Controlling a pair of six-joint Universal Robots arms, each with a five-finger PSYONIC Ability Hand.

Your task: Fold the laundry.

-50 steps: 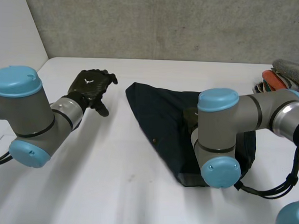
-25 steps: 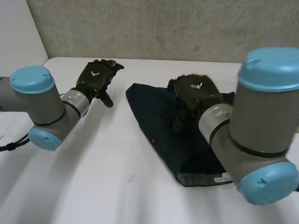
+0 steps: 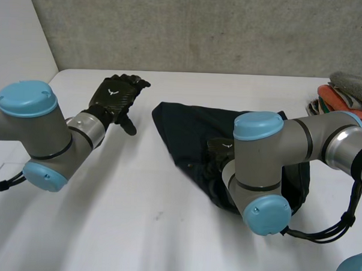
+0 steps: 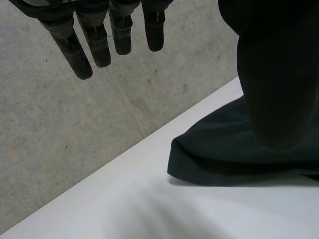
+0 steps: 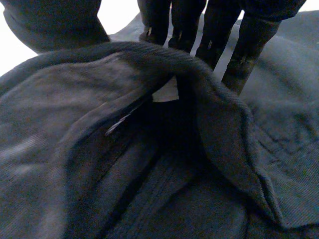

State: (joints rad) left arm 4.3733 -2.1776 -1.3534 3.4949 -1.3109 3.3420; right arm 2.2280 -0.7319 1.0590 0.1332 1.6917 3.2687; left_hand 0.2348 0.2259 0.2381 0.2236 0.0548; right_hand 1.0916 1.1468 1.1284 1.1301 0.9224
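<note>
The dark garment (image 3: pixel 193 133) lies bunched on the white table (image 3: pixel 135 223), right of centre. One corner points to the far left, and the long axis runs from that corner back toward the near right. The right hand (image 3: pixel 219 151) is on the near part of the cloth, partly hidden behind its own arm in the head view. In the right wrist view I read this hand as closed on the garment. A ribbed hem (image 5: pixel 219 114) stands up as a ridge between the thumb (image 5: pixel 55 22) on one side and the fingers (image 5: pixel 212 35) on the other. A small white label (image 5: pixel 167 92) shows just inside the ridge. I judge this a pinch grip, although the hem covers the fingertips. The left hand (image 3: pixel 115 96) is open, extended and holding nothing, above bare table and well apart from the garment. The far-left corner is the part nearest to it and lies to its right. The right hand is therefore the nearer hand. As I judge it, the coming move means carrying the gripped hem along the long axis toward that corner, or bringing the left hand to the corner first. A stack of folded cloths (image 3: pixel 345 94) sits at the far right, apart from both hands.
</note>
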